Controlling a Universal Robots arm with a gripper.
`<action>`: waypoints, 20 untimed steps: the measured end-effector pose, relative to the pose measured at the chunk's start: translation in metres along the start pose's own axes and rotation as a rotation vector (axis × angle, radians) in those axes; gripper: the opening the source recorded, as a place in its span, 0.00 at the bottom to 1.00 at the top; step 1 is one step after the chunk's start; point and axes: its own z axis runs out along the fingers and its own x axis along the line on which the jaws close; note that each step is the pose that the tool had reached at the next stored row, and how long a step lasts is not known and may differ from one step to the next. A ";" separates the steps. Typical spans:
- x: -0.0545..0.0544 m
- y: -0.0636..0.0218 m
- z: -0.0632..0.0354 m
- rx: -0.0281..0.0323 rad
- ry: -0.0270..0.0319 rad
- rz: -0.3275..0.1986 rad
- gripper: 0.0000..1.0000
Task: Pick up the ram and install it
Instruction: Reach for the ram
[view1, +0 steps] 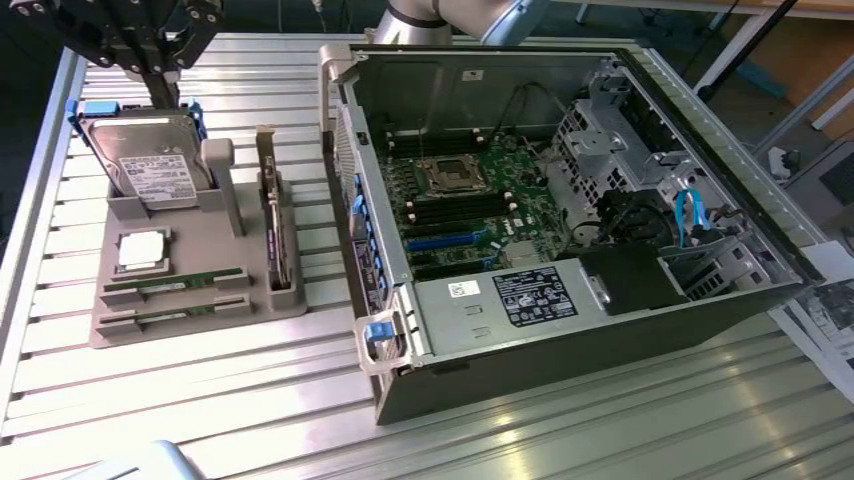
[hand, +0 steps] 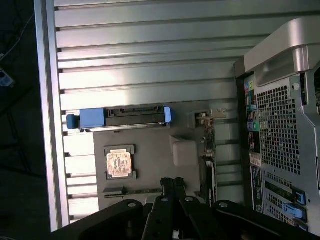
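Exterior view is showing me the gripper (view1: 158, 68) hanging over the far end of the grey holder (view1: 200, 258), just above the hard drive (view1: 150, 165) that is standing there in its blue rails. It is carrying nothing that I can see, and whether it is open or closed I cannot tell.

The ram (view1: 176, 281) is standing on edge in a slot near the holder's near edge. Its twin stick (view1: 174, 313) is standing parallel just beside it, closest to that edge. Nothing is touching either one. Between them and the drive, the square processor chip (view1: 142, 250) is sitting in its pocket. The wider expansion card (view1: 275, 235) is standing on edge along the side of the holder nearest the computer case (view1: 454, 320). That case is lying open on the slatted table (view1: 200, 400), its motherboard (view1: 481, 180) facing up.

Wrist view is looking down past the gripper (hand: 173, 184) onto the same holder.

I am judging this to be the approach to the pick, with the ram well apart from the gripper. The grasp is calling for a square line-up across the thin stick, clear of its twin.
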 end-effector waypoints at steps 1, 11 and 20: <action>0.000 -0.0012 0.0000 -0.0001 -0.0001 0.000 0.10; -0.003 -0.0375 -0.0016 0.0000 0.0000 0.000 0.10; -0.007 -0.0855 -0.0033 0.0021 -0.0002 0.000 0.10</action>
